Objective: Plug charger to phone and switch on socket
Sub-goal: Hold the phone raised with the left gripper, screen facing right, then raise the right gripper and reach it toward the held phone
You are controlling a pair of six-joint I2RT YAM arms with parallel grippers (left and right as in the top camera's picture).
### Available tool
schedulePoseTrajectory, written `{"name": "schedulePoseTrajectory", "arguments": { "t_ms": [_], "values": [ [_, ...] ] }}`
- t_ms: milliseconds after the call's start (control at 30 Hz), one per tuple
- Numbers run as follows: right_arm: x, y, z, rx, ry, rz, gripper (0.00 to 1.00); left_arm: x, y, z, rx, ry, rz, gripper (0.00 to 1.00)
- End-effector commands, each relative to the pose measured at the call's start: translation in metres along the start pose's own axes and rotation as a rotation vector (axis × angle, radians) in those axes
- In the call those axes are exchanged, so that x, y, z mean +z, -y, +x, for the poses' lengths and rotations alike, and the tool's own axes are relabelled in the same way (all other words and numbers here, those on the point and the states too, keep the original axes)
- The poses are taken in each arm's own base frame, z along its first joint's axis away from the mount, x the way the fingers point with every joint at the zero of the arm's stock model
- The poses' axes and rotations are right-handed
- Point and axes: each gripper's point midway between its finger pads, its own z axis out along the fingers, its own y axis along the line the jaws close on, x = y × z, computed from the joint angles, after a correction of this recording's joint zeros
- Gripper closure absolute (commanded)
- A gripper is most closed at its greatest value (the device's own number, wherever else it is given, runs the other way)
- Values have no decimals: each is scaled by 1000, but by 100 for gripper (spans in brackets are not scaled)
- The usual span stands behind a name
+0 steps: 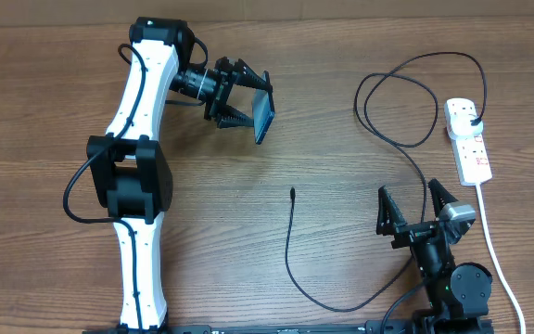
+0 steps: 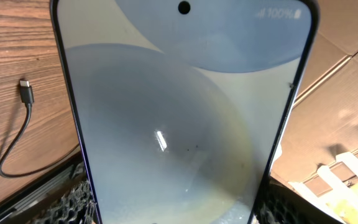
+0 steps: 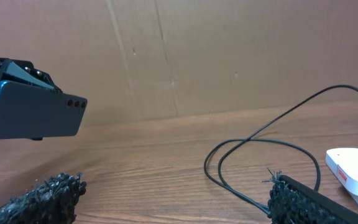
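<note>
Brown wood-grain desk [image 1: 63, 83] is carrying everything here, and the phone [image 1: 263, 115] is hanging above it, clear of the surface, toward the far left of centre. The left gripper [image 1: 250, 98] is clamping it. In the left wrist view its fingers [image 2: 73, 200] are pressing in on the phone's two long edges.

From overhead the phone is showing only as a narrow blue sliver, edge-on, running roughly far-to-near across the desk. The left wrist view is filling with its lit pale-blue screen, with the camera hole and small text sitting at the top end, so the screen is facing back toward the left arm. Only the right wrist view is showing the dark back. There the long axis is lying level with the desk, and the lenses are sitting at the end toward the right of that picture.

The charger [image 1: 290, 250] is lying loose on the desk. Its connector tip [image 1: 292, 192] is resting between the two arms, well apart from the phone, and is pointing toward the far edge. The cable is trailing straight back toward the near edge before curling right. Its plug end [image 1: 472, 115] is sitting in the far outlet of the socket [image 1: 476, 158], which is lying at the far right with its long axis running far-to-near. The right gripper [image 1: 408, 193] is hovering at the near right with its jaws spread wide, holding nothing.
</note>
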Motion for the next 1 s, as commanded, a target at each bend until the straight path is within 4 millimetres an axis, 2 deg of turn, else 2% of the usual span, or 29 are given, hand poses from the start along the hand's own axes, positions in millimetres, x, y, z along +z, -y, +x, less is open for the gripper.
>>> {"name": "schedulePoseTrajectory", "arguments": {
  "t_ms": [0,267,433,567,700,967],
  "values": [
    [-2,-4,-8,-5,16,-11,0,-2,11,2,43,-4,36,96],
    [-9,-12,-43,1,-15,-8,0,-2,14,4,42,-11,53,96],
    [-4,-17,-67,8,-71,2,0,-3,15,4,42,-13,59,96],
    [11,-19,-81,20,-167,16,0,-3,14,4,39,-13,58,96],
    [30,-21,-87,36,-283,24,0,-3,14,4,39,-13,58,96],
    [75,-39,-79,114,-577,-63,0,-2,13,3,2,-10,47,96]
  ]
}}
